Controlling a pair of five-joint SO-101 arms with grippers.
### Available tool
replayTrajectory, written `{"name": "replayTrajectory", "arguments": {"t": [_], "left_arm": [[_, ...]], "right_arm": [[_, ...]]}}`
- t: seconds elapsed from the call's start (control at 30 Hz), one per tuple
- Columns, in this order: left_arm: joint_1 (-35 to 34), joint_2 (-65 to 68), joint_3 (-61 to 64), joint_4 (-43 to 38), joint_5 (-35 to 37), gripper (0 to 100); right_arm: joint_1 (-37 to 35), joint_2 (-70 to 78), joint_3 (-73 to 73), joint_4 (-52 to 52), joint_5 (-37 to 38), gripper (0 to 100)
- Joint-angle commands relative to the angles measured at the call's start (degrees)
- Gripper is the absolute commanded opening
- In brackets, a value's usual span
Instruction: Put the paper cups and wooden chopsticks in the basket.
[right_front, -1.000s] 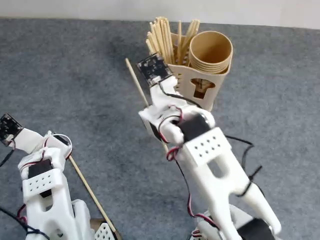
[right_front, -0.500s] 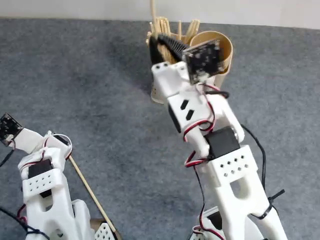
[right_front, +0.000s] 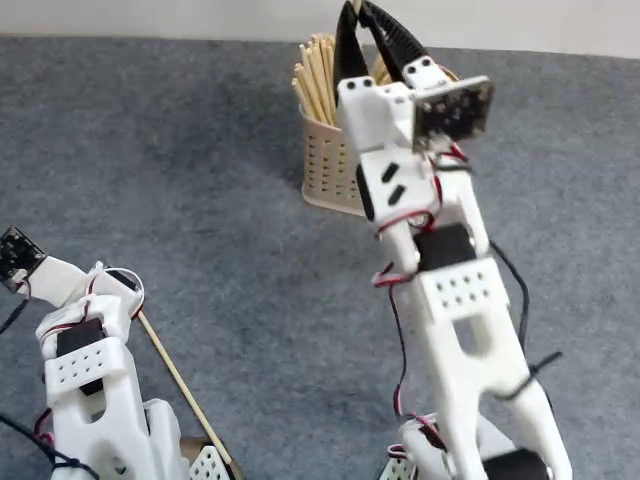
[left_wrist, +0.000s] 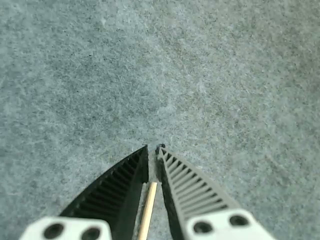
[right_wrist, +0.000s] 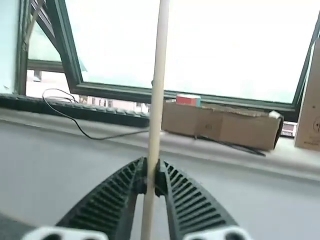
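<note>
My right gripper (right_front: 358, 10) is raised above the basket (right_front: 330, 175), shut on a wooden chopstick (right_wrist: 156, 100) that stands upright between its jaws. The cream perforated basket sits at the back of the grey carpet and holds a bundle of chopsticks (right_front: 318, 75). My right arm hides the paper cups apart from a bit of rim (right_front: 447, 72). My left gripper (left_wrist: 152, 149) stays low at the front left, shut. The end of another chopstick (left_wrist: 149, 205) shows in the thin slit between its jaws. That chopstick (right_front: 180, 380) lies on the carpet beside my left arm.
Grey carpet (right_front: 180, 160) covers the table, open across the left and middle. A pale wall runs along the back edge just behind the basket. The right wrist view looks out at a window sill with a cardboard box (right_wrist: 220, 125).
My right arm has swung further up with the chopstick, which went from slanted to upright over the basket. The left arm and its chopstick have not moved.
</note>
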Motion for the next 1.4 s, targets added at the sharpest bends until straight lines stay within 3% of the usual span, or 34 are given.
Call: {"name": "replayTrajectory", "arguments": {"t": [0.0, 0.2, 0.37, 0.53, 0.87, 1.13, 1.37], "left_arm": [[-0.5, -1.1, -0.2, -0.9, 0.2, 5], [-0.5, -1.1, -0.2, -0.9, 0.2, 5], [-0.5, -1.1, -0.2, -0.9, 0.2, 5], [-0.5, -1.1, -0.2, -0.9, 0.2, 5], [-0.7, -1.1, -0.4, -0.9, 0.4, 5], [-1.3, -1.2, -0.7, -0.9, 0.4, 5], [-10.0, -1.2, -3.3, -1.0, 0.6, 5]], "right_arm": [[0.7, 3.6, -0.7, -4.6, 0.0, 0.6], [2.3, 9.7, -0.7, -8.0, 0.0, 0.9], [3.0, 10.1, -0.6, -8.0, -0.1, 11.2], [2.9, 7.5, -0.5, -6.3, -0.1, 11.6], [-1.2, -3.6, -0.7, 15.9, -0.1, 11.6], [-9.8, -10.2, -0.7, 40.7, -0.1, 11.6], [-17.5, -10.4, -0.5, 56.0, -0.4, 11.6]]}}
